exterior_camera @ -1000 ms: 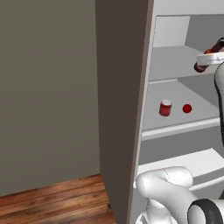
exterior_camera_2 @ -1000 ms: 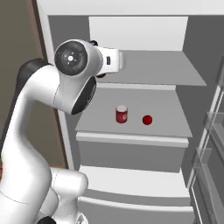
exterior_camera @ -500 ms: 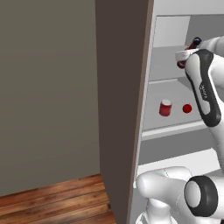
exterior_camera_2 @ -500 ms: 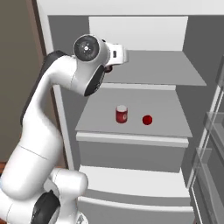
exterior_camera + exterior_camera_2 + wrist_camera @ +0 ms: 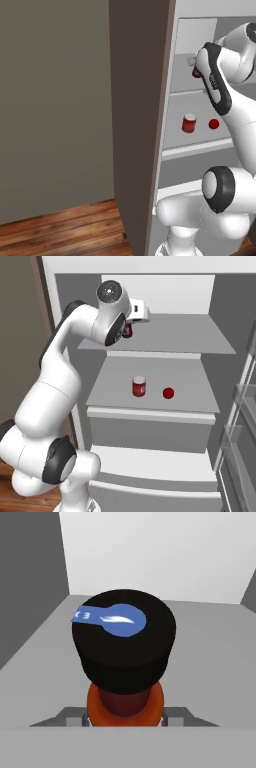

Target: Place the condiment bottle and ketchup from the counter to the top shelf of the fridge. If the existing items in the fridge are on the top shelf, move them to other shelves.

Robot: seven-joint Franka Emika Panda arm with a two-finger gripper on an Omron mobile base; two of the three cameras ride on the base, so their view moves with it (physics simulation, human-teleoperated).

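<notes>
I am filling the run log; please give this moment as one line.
gripper: shut on condiment bottle | position: over top shelf, left side | red jar and red fruit: on shelf below | ketchup: not placed yet

The small dark red-brown sauce bottle with a black cap [image 5: 124, 647] is mostly hidden: in the hand view its cap covers the body and label, and its foot is cut off at the bottom. In the right base view only a red sliver [image 5: 127, 330] shows behind the white arm. The tall white-grey fridge [image 5: 200, 145] is cut by the picture's right edge.
</notes>
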